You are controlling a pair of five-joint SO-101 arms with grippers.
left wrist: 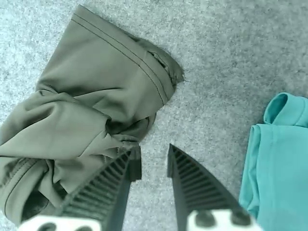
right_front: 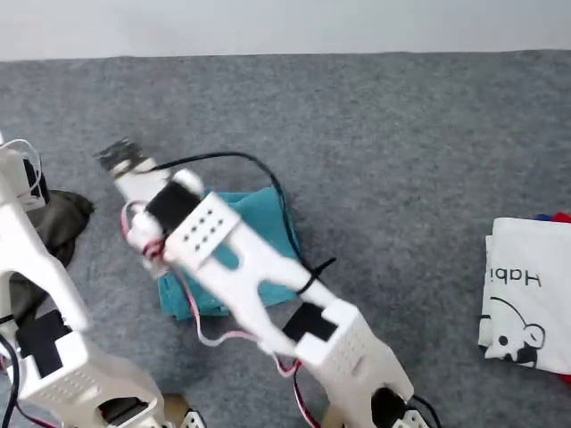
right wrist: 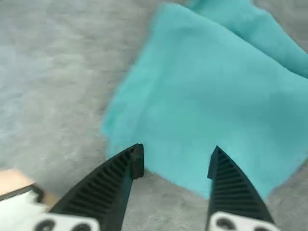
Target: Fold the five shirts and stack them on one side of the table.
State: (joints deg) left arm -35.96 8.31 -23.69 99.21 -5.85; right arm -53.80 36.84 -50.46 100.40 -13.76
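Note:
A crumpled olive shirt [left wrist: 82, 120] lies on the grey felt table near the left edge [right_front: 58, 223]. My left gripper [left wrist: 149, 161] hangs well above the table beside it, open a little, with nothing between its fingers. A teal shirt [right_front: 259, 223], folded into a rough square, lies at centre left; its collar edge [left wrist: 281, 154] is close to the olive shirt. The right arm stretches across it. My right gripper [right wrist: 177, 163] is open over one edge of the teal shirt [right wrist: 216, 96] and holds nothing. Its tip [right_front: 125, 159] is at the teal shirt's far left.
A folded white shirt [right_front: 531, 294] with a black print lies at the right edge, with red and blue cloth [right_front: 553, 217] peeking from under it. Bare grey felt [right_front: 401, 152] stretches between the teal shirt and that stack. Cables trail from the right arm [right_front: 268, 178].

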